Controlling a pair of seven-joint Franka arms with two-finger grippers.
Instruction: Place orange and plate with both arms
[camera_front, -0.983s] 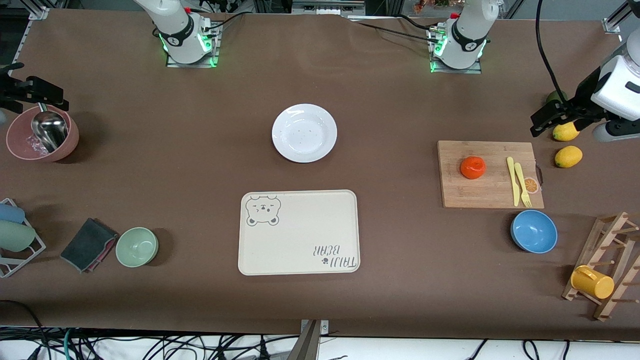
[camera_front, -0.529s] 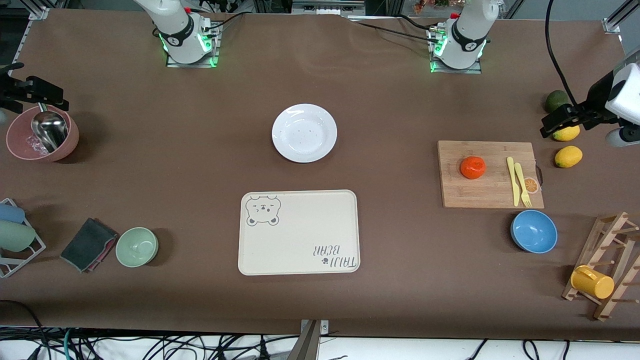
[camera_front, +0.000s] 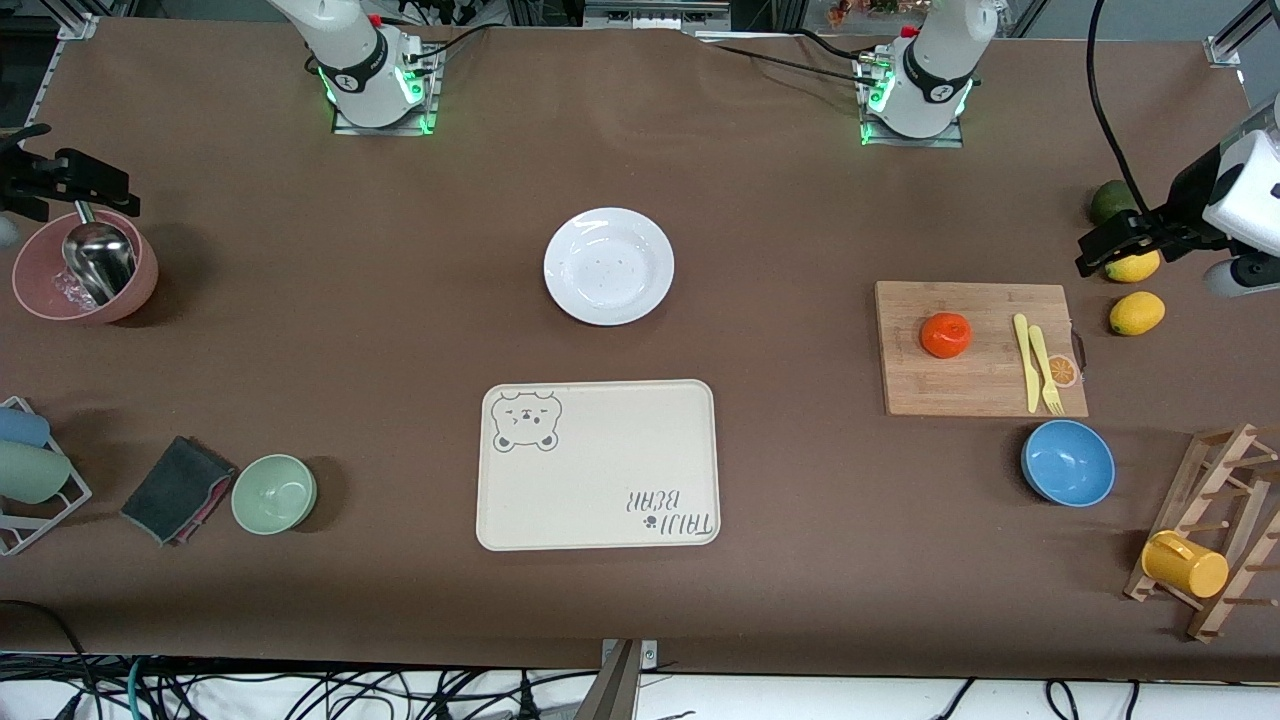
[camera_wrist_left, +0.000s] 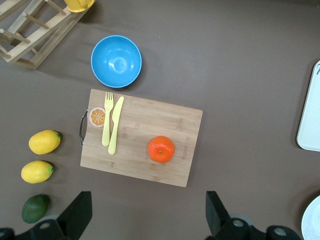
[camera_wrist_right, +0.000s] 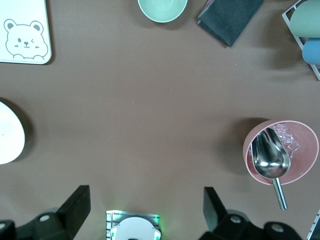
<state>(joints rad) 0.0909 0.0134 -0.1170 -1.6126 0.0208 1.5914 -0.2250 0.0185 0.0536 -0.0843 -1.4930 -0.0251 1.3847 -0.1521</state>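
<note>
Both arms hang high at the table's ends, fingers spread wide and holding nothing: the left end effector (camera_front: 1110, 245) over the lemons (camera_front: 1136, 312), the right end effector (camera_front: 85, 185) over a pink bowl (camera_front: 40, 290). The orange (camera_front: 946, 334) sits on the cutting board (camera_front: 980, 385). The plate (camera_front: 608, 266) lies mid-table, farther from the front camera than the bear-print tray (camera_front: 598, 464).

Front camera high, facing my bases. Both my wrist cameras look straight down from high; plate (camera_front: 608, 266) shared.
</note>
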